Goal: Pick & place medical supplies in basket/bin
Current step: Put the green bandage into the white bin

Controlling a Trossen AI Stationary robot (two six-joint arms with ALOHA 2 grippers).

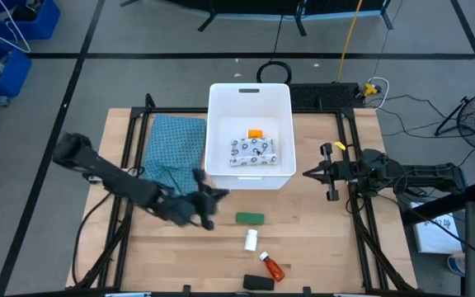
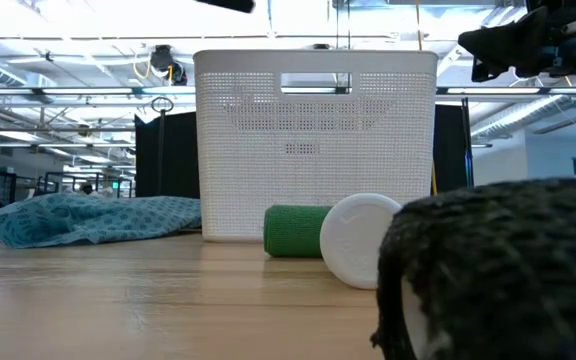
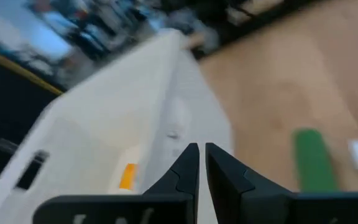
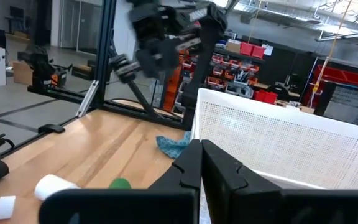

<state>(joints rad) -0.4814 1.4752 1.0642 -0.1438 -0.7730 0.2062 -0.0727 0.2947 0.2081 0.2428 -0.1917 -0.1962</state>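
Observation:
The white tub (image 1: 250, 97) stands mid-table and holds the white speckled pouch (image 1: 254, 152) and a small orange item (image 1: 255, 133). On the wood near the table's near edge lie the green block (image 1: 250, 218), the small white bottle (image 1: 251, 240), the orange-red bottle (image 1: 272, 266) and the black oblong (image 1: 259, 282). My left gripper (image 1: 221, 193) hovers by the tub's near left corner, shut and empty (image 3: 201, 149). My right gripper (image 1: 308, 174) waits right of the tub, shut and empty (image 4: 199, 146).
A teal cloth (image 1: 176, 148) lies left of the tub, partly under my left arm. In the low view the black oblong (image 2: 498, 270) fills the near right, with the white bottle's cap (image 2: 363, 240) and the green block (image 2: 296, 232) before the tub wall (image 2: 316, 140). Bare wood lies right of the items.

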